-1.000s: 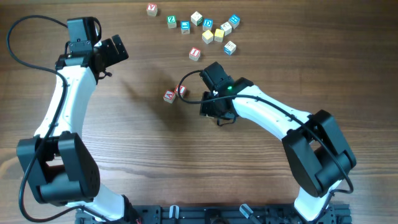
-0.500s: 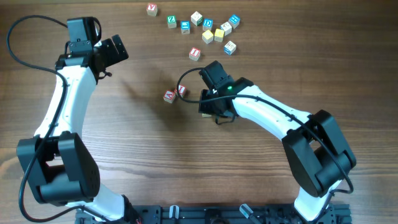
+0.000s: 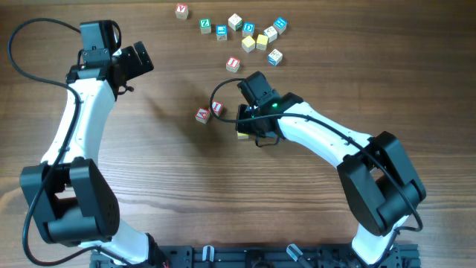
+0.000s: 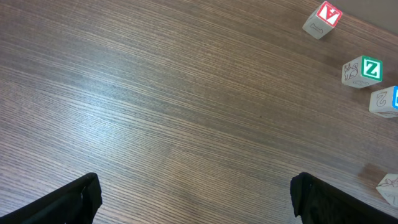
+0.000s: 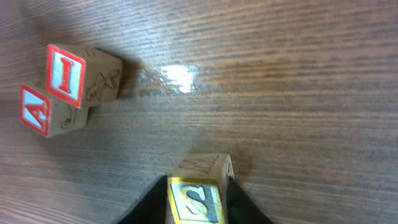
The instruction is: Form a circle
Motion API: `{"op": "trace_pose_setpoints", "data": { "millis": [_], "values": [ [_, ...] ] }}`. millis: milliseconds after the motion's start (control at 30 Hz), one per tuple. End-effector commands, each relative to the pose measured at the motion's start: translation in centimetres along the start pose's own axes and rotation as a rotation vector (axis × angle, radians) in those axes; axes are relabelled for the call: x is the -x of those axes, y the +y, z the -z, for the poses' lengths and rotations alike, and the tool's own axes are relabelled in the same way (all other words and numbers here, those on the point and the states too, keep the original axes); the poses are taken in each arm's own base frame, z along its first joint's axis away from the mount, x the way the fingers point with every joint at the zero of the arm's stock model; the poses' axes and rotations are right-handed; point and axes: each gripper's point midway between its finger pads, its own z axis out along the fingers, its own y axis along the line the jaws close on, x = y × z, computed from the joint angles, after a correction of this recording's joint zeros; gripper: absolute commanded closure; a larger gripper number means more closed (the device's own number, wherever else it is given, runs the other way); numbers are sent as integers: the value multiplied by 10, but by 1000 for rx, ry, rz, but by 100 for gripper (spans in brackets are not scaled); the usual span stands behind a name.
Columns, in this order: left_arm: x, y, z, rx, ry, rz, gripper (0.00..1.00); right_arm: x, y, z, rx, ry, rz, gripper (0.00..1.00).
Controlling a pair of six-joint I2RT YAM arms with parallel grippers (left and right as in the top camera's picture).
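My right gripper (image 3: 248,132) (image 5: 198,200) is shut on a yellow-framed wooden "S" cube (image 3: 242,135) (image 5: 198,186), a black finger pressed against each side, low over the table. Left of it two red-lettered cubes touch: the "I" cube (image 3: 216,108) (image 5: 74,73) and the "A" cube (image 3: 201,115) (image 5: 42,113). These are a short way from the held cube. No circle of cubes is in view. My left gripper (image 3: 138,61) (image 4: 199,205) hangs open at the far left over bare wood, with nothing between its fingers.
Several loose letter cubes (image 3: 253,36) with green, blue, yellow and plain faces lie at the back, and a red-lettered one (image 3: 233,65) sits just in front of them. The left wrist view catches a red "V" cube (image 4: 323,18) and a green "Z" cube (image 4: 364,70) at its right edge.
My right gripper has shifted slightly left toward the two red-lettered cubes, and its jaws have closed onto the yellow "S" cube. The left arm has not moved.
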Motion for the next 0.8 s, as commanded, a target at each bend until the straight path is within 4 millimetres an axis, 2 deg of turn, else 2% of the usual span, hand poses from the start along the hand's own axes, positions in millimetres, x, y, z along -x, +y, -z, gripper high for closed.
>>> {"op": "trace_pose_setpoints", "data": {
  "millis": [0,67,100,267,367,567,633,700,767],
  "values": [
    [5,0,4,-4,-14,12,0,-2,-2,-6,-17,12,3,51],
    [5,0,4,-4,-14,11,0,-9,-3,-5,-19,47,-1,33],
    [5,0,4,-4,-14,12,0,-13,-4,-5,-19,65,-2,32],
    [5,0,4,-4,-14,12,0,-28,-8,-12,-18,92,5,33],
    [5,0,4,-4,-14,12,0,-28,-2,-13,7,95,9,44],
    [5,0,4,-4,-14,12,0,-20,2,-13,22,60,12,53],
    [5,0,4,-4,-14,12,0,-21,2,-13,20,60,12,53],
    [5,0,4,-4,-13,12,0,-21,1,-14,19,59,12,44],
    [5,0,4,-4,-14,12,0,-22,-1,-16,13,59,12,42]
  ]
}}
